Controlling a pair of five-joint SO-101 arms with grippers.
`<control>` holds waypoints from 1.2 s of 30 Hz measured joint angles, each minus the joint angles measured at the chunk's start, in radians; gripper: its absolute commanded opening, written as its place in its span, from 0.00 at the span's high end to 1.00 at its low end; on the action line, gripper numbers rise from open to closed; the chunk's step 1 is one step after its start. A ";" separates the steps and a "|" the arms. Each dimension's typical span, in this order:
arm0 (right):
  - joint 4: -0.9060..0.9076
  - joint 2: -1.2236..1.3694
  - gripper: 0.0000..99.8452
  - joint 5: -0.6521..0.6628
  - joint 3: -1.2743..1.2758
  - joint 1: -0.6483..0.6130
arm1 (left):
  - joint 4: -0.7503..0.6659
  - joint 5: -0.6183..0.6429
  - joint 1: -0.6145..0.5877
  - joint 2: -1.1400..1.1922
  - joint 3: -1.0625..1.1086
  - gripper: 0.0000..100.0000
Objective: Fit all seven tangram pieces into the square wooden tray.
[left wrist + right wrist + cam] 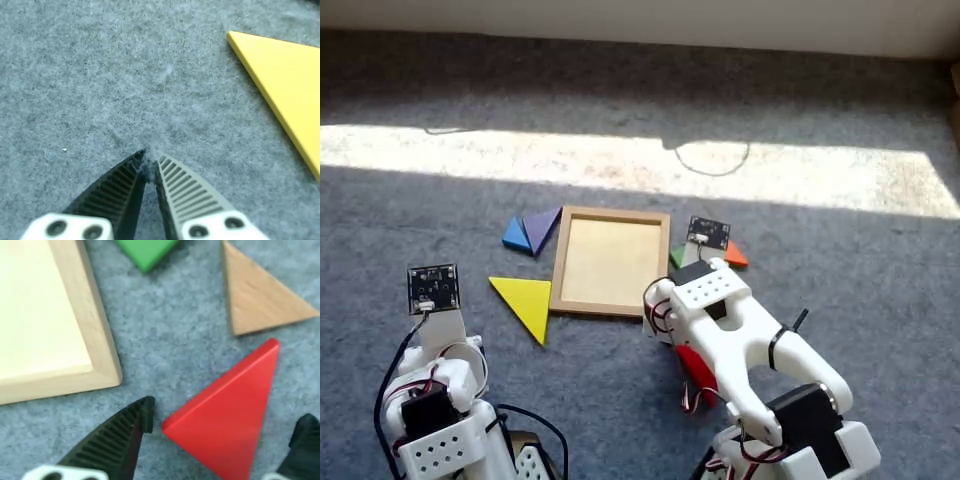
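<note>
On the grey carpet, square your spread right hand [226, 421] around the red triangle [227, 407] before closing; your left hand [151, 159] rests pinched together, empty.

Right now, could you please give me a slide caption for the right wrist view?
Right tool open astride the red triangle, beside the wooden tray, green piece nearby.

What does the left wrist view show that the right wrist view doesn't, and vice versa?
Left wrist: the yellow triangle and the left gripper, shut over the carpet. Right wrist: the tray corner, green piece, tan triangle, and the red triangle inside the open right gripper. Shared: the carpet.
</note>
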 measured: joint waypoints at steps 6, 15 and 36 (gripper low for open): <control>0.034 0.005 0.59 0.000 -0.003 0.002 | 0.000 0.000 0.000 0.000 0.000 0.99; 0.077 0.006 0.59 0.000 -0.003 0.002 | 0.000 0.000 0.000 0.000 0.000 0.99; 0.077 0.014 0.77 0.000 -0.003 0.002 | 0.000 0.000 0.000 0.000 0.000 0.99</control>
